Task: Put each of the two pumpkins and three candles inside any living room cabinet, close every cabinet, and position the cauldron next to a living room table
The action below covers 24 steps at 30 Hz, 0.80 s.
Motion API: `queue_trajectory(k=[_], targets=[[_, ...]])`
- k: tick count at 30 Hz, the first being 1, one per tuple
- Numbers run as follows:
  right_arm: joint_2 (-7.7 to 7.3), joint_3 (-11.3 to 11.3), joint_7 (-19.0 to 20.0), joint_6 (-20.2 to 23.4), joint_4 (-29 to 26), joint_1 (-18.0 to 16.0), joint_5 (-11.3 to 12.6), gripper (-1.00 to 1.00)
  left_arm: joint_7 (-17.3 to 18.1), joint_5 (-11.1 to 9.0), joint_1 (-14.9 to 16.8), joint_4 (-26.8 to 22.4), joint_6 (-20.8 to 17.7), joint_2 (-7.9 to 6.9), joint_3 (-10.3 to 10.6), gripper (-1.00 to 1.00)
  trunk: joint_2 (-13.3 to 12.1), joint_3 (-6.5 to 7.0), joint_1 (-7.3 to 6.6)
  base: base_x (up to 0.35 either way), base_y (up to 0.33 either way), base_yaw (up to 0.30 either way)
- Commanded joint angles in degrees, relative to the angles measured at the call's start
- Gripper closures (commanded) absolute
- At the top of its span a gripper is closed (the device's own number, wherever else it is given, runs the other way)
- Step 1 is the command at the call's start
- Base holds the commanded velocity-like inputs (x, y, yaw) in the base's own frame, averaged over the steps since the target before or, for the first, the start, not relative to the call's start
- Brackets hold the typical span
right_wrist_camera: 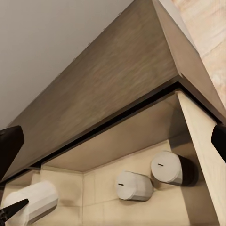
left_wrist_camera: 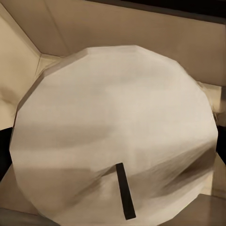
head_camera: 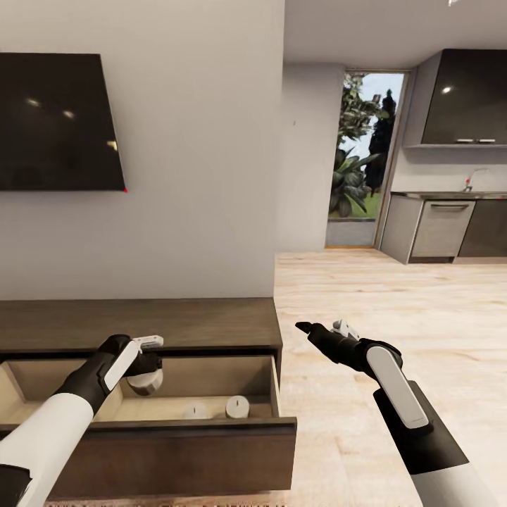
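Note:
The low dark-brown cabinet [head_camera: 176, 324] stands against the wall with its right drawer [head_camera: 176, 451] pulled open. Two grey-beige candles [head_camera: 195, 410] [head_camera: 237, 406] stand inside the drawer, also seen as candles [right_wrist_camera: 134, 186] [right_wrist_camera: 167, 167] from the right wrist. My left gripper [head_camera: 144, 367] is shut on a third candle [head_camera: 146, 384] [left_wrist_camera: 113, 136], held just above the drawer's inside. My right gripper [head_camera: 307, 327] hovers open beside the cabinet's right end, holding nothing. The pumpkins, the cauldron and the table are out of view.
A dark TV [head_camera: 56, 120] hangs on the wall above the cabinet. Light wood floor [head_camera: 394, 303] stretches to the right toward kitchen units [head_camera: 451, 225] and a glass door [head_camera: 362, 155].

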State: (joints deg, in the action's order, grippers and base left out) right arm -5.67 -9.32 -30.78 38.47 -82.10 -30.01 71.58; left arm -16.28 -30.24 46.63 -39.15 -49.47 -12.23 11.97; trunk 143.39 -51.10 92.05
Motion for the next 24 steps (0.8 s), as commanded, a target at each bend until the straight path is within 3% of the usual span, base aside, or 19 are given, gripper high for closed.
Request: queue_trajectory(k=[1, 13, 15, 21, 24], targets=[[-0.04, -0.09, -0.59, -0.06, -0.07, -0.05, 0.58, -1.0, -0.51, -0.61, 0.04, -0.07, -0.11, -0.08, 0.34, 1.0, 0.05, -0.29, 0.01, 0.0, 0.0, 0.0], [-0.19, 0.17, -0.59, -0.12, -0.03, 0.0, 0.6, -1.0, -0.51, -0.61, 0.04, -0.05, -0.09, -0.08, 0.34, 1.0, 0.21, -2.95, 0.32, 0.0, 0.0, 0.0], [-0.12, 1.83, -0.59, -0.13, -0.01, 0.47, 0.63, -1.0, -0.51, -0.61, 0.04, -0.05, -0.05, -0.08, 0.34, 1.0, 0.24, -3.4, 0.37, 0.0, 0.0, 0.0], [0.38, 12.2, -0.44, 0.03, 0.01, 4.44, 0.82, -1.0, -0.51, -0.59, 0.04, -0.05, 0.5, -0.08, 0.39, 1.0, 0.32, -4.72, 0.52, 0.0, 0.0, 0.0], [0.46, 13.41, -0.43, 0.07, 0.01, 4.78, 0.88, -1.0, -0.51, -0.56, 0.04, -0.05, 0.59, -0.08, 0.45, 1.0, 0.36, -5.39, 0.6, 0.0, 0.0, 0.0]])
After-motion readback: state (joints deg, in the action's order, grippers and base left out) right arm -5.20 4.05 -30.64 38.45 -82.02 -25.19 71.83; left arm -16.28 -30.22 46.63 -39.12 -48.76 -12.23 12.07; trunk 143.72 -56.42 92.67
